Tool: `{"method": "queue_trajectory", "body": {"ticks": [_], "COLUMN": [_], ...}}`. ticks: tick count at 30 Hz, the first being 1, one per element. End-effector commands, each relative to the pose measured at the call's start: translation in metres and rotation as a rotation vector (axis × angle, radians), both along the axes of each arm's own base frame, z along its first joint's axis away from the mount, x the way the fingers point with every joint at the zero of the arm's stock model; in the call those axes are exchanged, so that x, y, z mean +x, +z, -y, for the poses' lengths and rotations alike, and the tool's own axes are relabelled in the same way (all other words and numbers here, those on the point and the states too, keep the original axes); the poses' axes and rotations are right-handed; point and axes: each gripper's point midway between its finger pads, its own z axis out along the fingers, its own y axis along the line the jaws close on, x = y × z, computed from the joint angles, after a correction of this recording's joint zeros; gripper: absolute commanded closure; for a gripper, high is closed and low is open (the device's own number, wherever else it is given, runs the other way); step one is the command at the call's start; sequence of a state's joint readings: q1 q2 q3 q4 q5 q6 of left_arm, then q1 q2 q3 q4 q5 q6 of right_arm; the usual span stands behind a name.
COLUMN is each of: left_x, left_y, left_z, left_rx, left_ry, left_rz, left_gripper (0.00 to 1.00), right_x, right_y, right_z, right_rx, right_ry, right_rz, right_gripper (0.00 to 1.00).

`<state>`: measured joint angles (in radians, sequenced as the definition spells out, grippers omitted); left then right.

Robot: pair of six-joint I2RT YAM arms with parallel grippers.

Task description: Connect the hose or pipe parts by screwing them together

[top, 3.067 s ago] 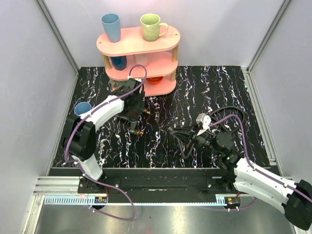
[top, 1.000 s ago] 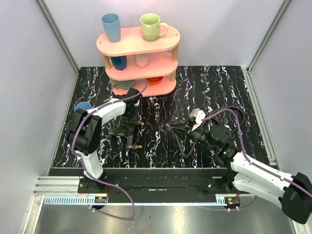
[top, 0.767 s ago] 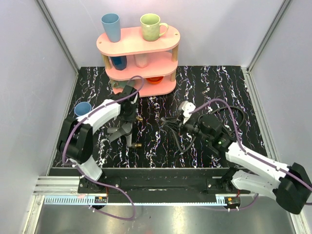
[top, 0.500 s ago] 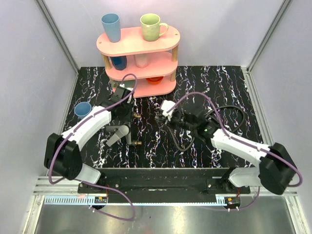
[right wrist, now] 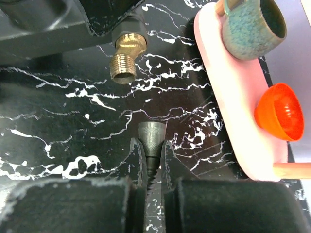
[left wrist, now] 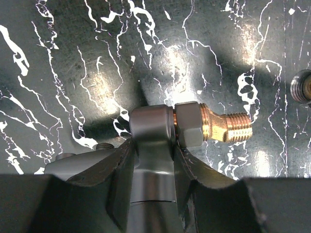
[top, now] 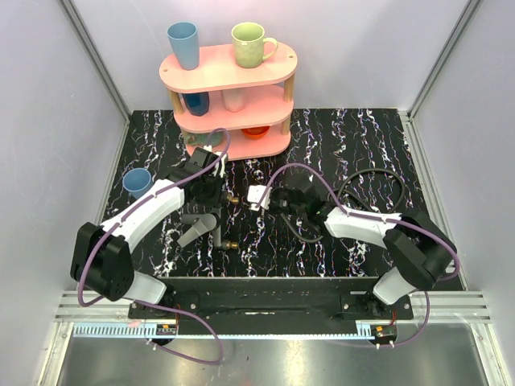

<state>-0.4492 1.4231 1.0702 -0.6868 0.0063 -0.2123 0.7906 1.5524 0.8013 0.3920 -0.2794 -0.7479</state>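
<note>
The hose point(top: 378, 172) lies in a loose black loop on the marbled table point(top: 362, 129) towards its right edge. One end runs in towards the table's middle, where your right gripper point(right wrist: 151, 150) holds it. In the right wrist view the fingers point(right wrist: 136, 148) are clamped tight on the thin black neck just behind the hose end's knurled metal collar point(right wrist: 151, 133), which sticks out past the fingertips.

Your left gripper point(left wrist: 151, 145) is closed around the dark-grey nozzle piece point(left wrist: 150, 128), left of the table's middle and in front of the pink shelf point(top: 265, 145) at the far edge. The left wrist view shows the fingers pressing on both sides of the grey body. The angled brass connector point(left wrist: 221, 127) is free beyond them, with its threaded tip bare.

In the right wrist view, that brass thread sits beyond the collar and off to its left, with open table between them, so the two parts are near but apart and not lined up. In the left wrist view the collar only just shows at the right edge.

The top view puts both grippers close together, but the parts there are too small and dark for you to judge the gap. The right wrist view shows a teal mug point(right wrist: 252, 24) and an orange bowl point(right wrist: 282, 111) on the shelf. Only the top view shows the blue cup point(top: 137, 181) near the table's left edge.
</note>
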Motion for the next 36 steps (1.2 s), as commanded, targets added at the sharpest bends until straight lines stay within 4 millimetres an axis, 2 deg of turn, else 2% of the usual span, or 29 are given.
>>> {"method": "queue_trajectory", "body": {"ticks": [1,20,36], "left_x": [0.013,0.006,0.004], "left_y": [0.022,0.015,0.014], "left_z": [0.018,0.026,0.033], "left_rx": [-0.078,-0.081,-0.098], "left_ry": [-0.034,-0.070,-0.094], "left_rz": [0.073,0.037,0.025], "left_gripper": [1.00,1.00,1.00], "right_x": [0.008,-0.015,-0.013], "right_y": [0.022,0.016,0.016], "right_z": [-0.009,-0.050,-0.060], "right_rx": [-0.021,-0.080,-0.127], "right_ry": [0.048,0.174,0.174], "right_rz": [0.223,0.332,0.363], "right_gripper": [1.00,1.00,1.00]}}
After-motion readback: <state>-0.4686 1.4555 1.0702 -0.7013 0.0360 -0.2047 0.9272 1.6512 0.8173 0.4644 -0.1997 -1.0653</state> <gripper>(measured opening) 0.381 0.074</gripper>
